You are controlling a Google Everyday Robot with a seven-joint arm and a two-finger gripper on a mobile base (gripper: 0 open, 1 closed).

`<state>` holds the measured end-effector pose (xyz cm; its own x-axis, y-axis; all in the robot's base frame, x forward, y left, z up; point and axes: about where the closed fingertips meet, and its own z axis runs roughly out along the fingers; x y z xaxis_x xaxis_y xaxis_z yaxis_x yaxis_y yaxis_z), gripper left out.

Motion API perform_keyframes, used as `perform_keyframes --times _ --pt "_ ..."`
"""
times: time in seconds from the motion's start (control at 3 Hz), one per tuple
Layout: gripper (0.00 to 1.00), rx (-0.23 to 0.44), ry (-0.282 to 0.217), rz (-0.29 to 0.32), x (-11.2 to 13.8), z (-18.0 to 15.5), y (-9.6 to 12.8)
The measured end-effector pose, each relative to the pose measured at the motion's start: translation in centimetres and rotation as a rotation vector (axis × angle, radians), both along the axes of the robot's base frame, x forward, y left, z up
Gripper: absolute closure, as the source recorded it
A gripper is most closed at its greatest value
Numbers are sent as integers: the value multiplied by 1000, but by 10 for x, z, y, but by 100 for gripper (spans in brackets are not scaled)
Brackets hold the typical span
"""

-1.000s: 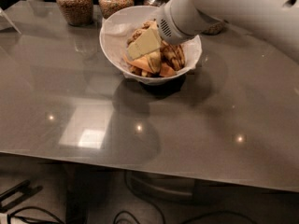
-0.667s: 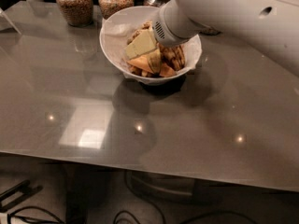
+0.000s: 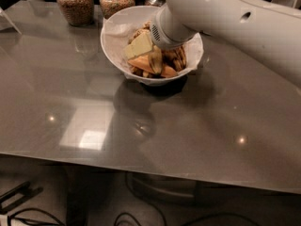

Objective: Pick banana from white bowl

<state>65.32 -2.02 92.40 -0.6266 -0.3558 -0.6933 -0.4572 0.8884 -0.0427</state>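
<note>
Camera view: jaws (mostly hidden) in white bowl (image 3: 109, 46)

Kitchen-like spot: grey counter (image 3: 70, 107), grain-filled jars (image 3: 75, 4), floor cables (image 3: 136, 218); claw (image 3: 157, 45) inside the white bowl (image 3: 112, 37).

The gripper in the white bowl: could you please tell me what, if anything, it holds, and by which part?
Cannot be told: the gripper sits in the white bowl beside the banana, hidden behind the arm.

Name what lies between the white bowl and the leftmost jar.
In the camera view, only bare table separates the white bowl from the leftmost jar. The gripper is down in the bowl, by the banana.
</note>
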Motion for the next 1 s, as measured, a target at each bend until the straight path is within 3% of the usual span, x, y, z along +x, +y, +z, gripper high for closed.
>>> perform_keyframes --times 0.67,1.0 --pt "44 -12 3 -8 6 -3 7" --pt "67 -64 -18 -1 5 4 8"
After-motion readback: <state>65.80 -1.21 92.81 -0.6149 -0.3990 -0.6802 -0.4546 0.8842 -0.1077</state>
